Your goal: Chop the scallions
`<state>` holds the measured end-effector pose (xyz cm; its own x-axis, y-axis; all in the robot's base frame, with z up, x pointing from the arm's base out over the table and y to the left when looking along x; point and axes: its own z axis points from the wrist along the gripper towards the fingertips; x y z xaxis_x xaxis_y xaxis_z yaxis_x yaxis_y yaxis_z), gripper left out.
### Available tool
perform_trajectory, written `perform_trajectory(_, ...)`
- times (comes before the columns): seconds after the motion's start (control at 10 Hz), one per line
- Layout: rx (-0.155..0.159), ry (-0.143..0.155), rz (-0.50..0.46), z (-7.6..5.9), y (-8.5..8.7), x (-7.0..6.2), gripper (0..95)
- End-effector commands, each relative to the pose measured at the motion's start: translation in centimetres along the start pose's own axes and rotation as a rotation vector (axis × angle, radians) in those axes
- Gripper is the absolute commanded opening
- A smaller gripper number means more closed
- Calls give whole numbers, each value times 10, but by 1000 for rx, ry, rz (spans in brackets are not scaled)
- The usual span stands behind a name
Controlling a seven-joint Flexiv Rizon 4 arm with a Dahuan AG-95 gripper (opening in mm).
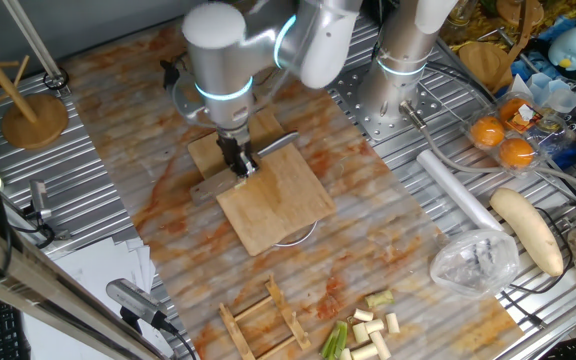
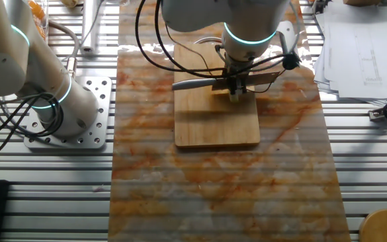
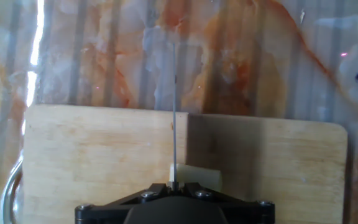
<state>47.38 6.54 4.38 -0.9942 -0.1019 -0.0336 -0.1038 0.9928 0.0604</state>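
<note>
Claw [image 1: 236,166] pointing straight down over the wooden cutting board [image 1: 283,205], its fingers pinched on the blade of a knife [image 2: 195,84]; the other fixed view shows the grey blade reaching out sideways from the claw [image 2: 237,85] across the far part of the board [image 2: 215,124]. From the hand view the blade [image 3: 174,112] runs edge-on as a thin dark line straight away from the black claw body [image 3: 173,186], across the board [image 3: 92,155] toward the orange-streaked covering of the worktop [image 3: 241,56]. One pale cream scallion piece [image 3: 194,176] lies on the board directly beneath the claw, just to the right of the blade and touching or nearly touching it; the same pale bit shows under the fingers in the other fixed view [image 2: 234,98]. The rest of the scallions [image 1: 366,328], white and light green segments, lie in a loose heap at the near edge of the worktop [image 1: 388,235], well apart from the claw and the board, beside a small wooden rack [image 1: 263,322]. A long white radish [image 1: 528,228] rests farther right on the metal surface.
</note>
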Motion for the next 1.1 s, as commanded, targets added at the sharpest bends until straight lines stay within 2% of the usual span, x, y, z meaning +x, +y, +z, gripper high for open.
perform_trajectory(0.1, -3, -1, 7, 15, -5, -9, 0)
perform_trajectory(0.2, -14, 6, 3, 12, -6, -7, 0)
perform_trajectory(0.3, -59, 6, 14, 9, -7, -4, 0)
perform_trajectory(0.4, -69, 4, 19, 7, -7, -3, 0)
perform_trajectory(0.5, -78, 3, 15, -1, -7, -2, 0)
perform_trajectory(0.7, -73, 14, 3, -19, -6, 2, 0)
perform_trajectory(1.1, -69, 10, 2, -25, -5, 7, 0)
